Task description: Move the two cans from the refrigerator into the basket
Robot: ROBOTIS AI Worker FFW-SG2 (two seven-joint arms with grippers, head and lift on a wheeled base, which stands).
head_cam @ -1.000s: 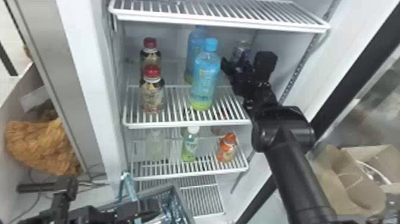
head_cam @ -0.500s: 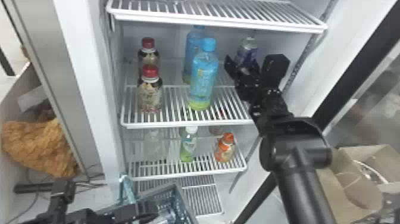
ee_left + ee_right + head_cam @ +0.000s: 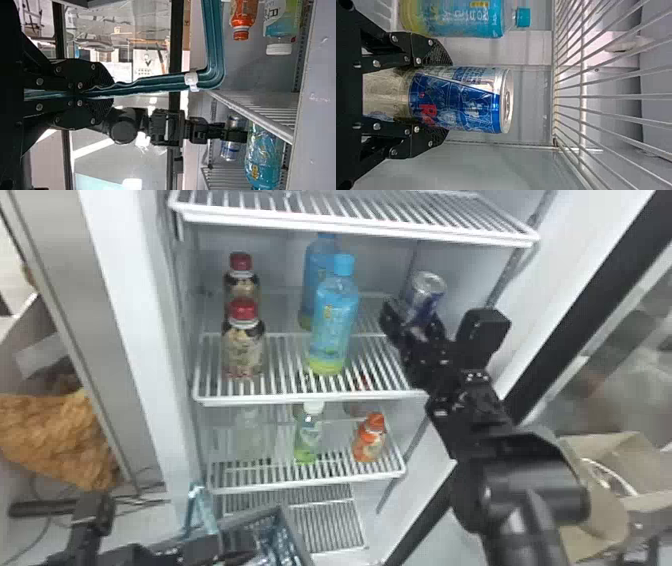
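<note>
In the head view my right gripper (image 3: 412,322) is at the right of the middle shelf, around a silver-blue can (image 3: 427,292). The right wrist view has the can (image 3: 459,99) upright between the pads of my right gripper (image 3: 441,97), which is shut on it, its top rim beyond the fingertips. My left gripper (image 3: 215,546) is low at the left, at the basket (image 3: 290,530). Seen from the left wrist, my left gripper (image 3: 97,94) is shut on the teal basket rim (image 3: 158,82).
Blue bottles (image 3: 334,320) stand just left of the can, red-capped bottles (image 3: 243,345) farther left. A shelf (image 3: 350,227) spans above. Below are a green bottle (image 3: 308,435) and an orange bottle (image 3: 370,438). The refrigerator's side wall (image 3: 575,255) lies right.
My right gripper has moved rightward and somewhat nearer, and the can has shifted right with it, its top now showing more fully above the fingers. The left gripper has hardly moved.
</note>
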